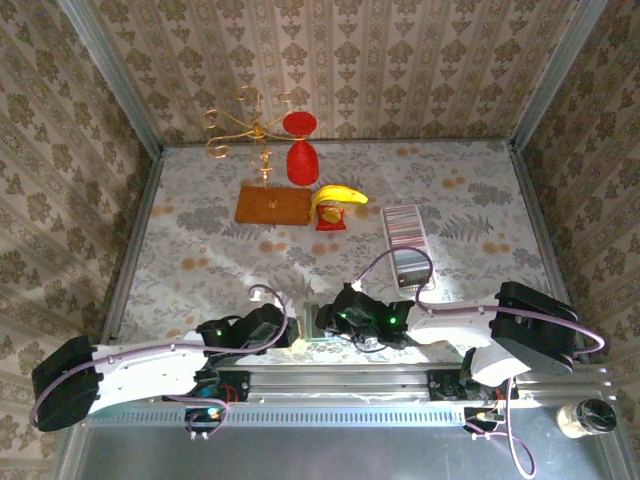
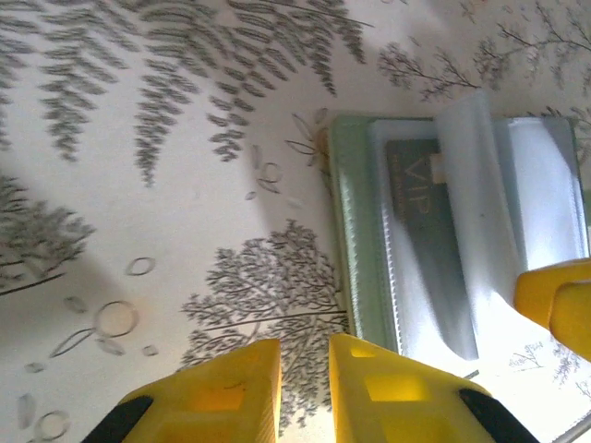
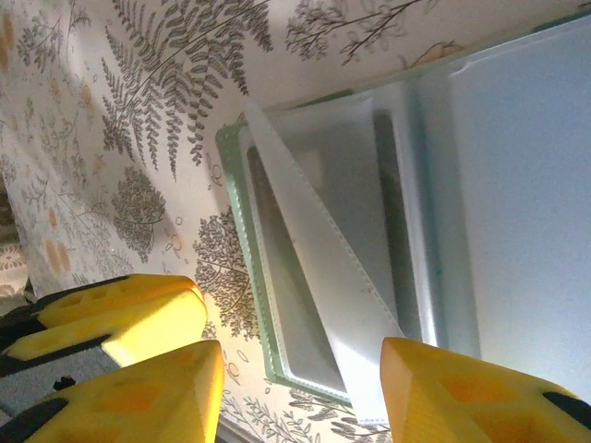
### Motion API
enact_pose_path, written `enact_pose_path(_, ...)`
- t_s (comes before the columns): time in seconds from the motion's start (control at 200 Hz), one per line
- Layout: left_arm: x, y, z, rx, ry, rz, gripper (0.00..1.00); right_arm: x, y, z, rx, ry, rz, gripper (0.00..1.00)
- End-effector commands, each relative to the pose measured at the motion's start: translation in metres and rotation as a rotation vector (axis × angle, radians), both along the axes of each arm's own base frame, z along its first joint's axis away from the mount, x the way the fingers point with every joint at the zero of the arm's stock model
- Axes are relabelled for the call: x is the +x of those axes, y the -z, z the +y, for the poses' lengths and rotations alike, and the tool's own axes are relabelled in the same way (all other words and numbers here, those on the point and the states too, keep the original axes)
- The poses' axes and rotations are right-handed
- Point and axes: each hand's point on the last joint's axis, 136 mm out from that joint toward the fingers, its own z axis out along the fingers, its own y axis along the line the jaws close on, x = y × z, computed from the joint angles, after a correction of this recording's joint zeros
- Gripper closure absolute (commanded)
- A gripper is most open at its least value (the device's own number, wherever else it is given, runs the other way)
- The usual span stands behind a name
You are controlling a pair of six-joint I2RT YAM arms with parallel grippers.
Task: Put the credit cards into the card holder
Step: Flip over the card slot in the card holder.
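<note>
The card holder [image 1: 316, 330] lies open near the table's front edge, pale green with clear sleeves [image 2: 355, 240] [image 3: 238, 208]. A dark card marked VIP [image 2: 416, 198] sits in one sleeve, and a clear flap [image 3: 323, 268] stands up at a slant. My left gripper [image 2: 303, 355] hovers just left of the holder, its fingers a narrow gap apart with nothing between them. My right gripper [image 3: 300, 369] is half open over the holder's near end, one finger by the flap's lower end. The credit cards [image 1: 403, 222] stand as a striped row farther back.
The cards' long clear tray [image 1: 410, 262] lies right of centre. A wooden base [image 1: 272, 205] with a gold wire stand, a red goblet [image 1: 300, 150] and a banana [image 1: 338, 195] sit at the back. The metal rail [image 1: 340, 380] runs along the front edge.
</note>
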Motion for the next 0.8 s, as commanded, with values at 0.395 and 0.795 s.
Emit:
enact_pose_path(0.395, 0.007, 0.001, 0.043, 0.074, -0.121, -0.064, 0.83, 0.015, -0.043, 0.050, 0.101, -0.064, -0.132, 0.51)
enact_pose_path(0.795, 0.009, 0.001, 0.053, 0.095, -0.165, -0.072, 0.71, 0.033, -0.100, 0.094, 0.203, -0.164, -0.291, 0.50)
